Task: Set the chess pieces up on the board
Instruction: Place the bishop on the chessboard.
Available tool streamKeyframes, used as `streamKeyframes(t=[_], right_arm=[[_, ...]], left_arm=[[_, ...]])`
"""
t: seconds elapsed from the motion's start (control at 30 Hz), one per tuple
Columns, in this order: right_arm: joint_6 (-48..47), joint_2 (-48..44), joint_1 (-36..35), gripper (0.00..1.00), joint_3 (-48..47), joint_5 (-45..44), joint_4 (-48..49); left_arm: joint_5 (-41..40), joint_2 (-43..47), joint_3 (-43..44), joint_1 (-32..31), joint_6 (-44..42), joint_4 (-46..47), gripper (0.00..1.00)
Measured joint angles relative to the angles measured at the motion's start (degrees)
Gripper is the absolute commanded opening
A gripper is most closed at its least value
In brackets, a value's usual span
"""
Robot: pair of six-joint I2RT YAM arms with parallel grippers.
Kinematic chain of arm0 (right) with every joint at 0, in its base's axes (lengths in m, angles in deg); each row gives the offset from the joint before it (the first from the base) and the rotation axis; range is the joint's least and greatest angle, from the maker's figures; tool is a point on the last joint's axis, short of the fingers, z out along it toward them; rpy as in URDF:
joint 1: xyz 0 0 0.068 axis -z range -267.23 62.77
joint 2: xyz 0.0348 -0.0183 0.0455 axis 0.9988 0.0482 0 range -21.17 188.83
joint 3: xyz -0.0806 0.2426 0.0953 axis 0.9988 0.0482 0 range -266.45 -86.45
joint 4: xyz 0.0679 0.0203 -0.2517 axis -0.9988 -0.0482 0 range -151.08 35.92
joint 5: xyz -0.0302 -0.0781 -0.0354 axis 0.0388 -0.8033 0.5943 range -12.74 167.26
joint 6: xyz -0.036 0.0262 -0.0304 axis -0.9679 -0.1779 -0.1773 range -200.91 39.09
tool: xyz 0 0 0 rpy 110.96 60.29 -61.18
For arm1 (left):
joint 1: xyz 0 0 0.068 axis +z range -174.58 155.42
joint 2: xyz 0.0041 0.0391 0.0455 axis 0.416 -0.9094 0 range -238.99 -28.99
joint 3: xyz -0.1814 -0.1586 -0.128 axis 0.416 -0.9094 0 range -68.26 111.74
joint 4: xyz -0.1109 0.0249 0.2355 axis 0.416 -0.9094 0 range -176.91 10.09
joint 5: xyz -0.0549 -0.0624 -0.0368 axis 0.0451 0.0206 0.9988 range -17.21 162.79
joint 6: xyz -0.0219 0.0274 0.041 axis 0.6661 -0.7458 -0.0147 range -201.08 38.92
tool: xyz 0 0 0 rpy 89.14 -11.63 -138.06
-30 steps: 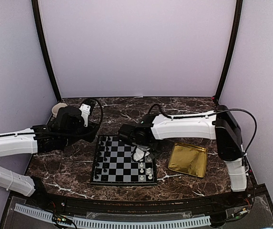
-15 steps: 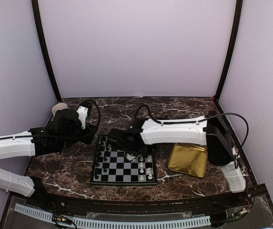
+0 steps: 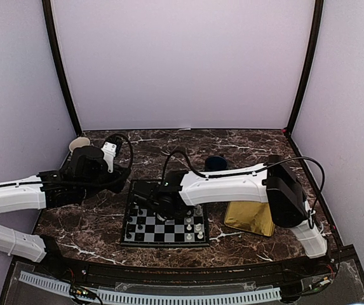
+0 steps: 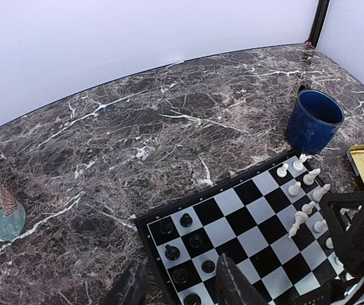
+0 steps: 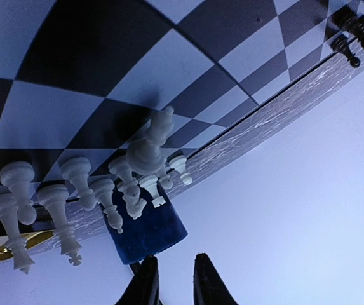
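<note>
The board (image 3: 169,230) lies in the middle of the table, black and light grey checks. Several white chess pieces (image 3: 194,223) stand along its right side, and the left wrist view shows them at the board's far right (image 4: 302,190). In the right wrist view they hang upside-down, a tall bishop (image 5: 150,149) nearest. My right gripper (image 3: 151,202) reaches over the board just left of the white pieces; its fingers (image 5: 145,279) stand slightly apart around nothing. My left gripper (image 4: 178,286) hovers open just outside the board's far-left corner, above bare table.
A blue cup (image 3: 215,163) stands behind the board's far-right corner. To the right of the board lies a gold tray (image 3: 248,216). A cream cup (image 3: 77,145) sits at the back left. Black pieces (image 3: 137,213) fill the board's left columns. The right arm (image 4: 359,222) spans the board.
My right arm has swept left across the board, from the white pieces to the squares just left of them, and its fingers have parted a little. The left arm has barely moved.
</note>
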Motion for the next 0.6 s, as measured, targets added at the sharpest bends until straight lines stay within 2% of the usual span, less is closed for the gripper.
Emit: streamKeyframes(t=[0.37,0.6], right_arm=[[-3.28,-1.68,-0.59,0.3,0.68,2.4,3.82],[-1.95,-16.55,2.78,0.33,6.01,10.4,2.19]], left_arm=[[3.39,-0.87,-0.04,0.02,-0.2,0.63,0.4],[13.22,-10.97,5.18,0.07,-2.86,0.52,0.4]])
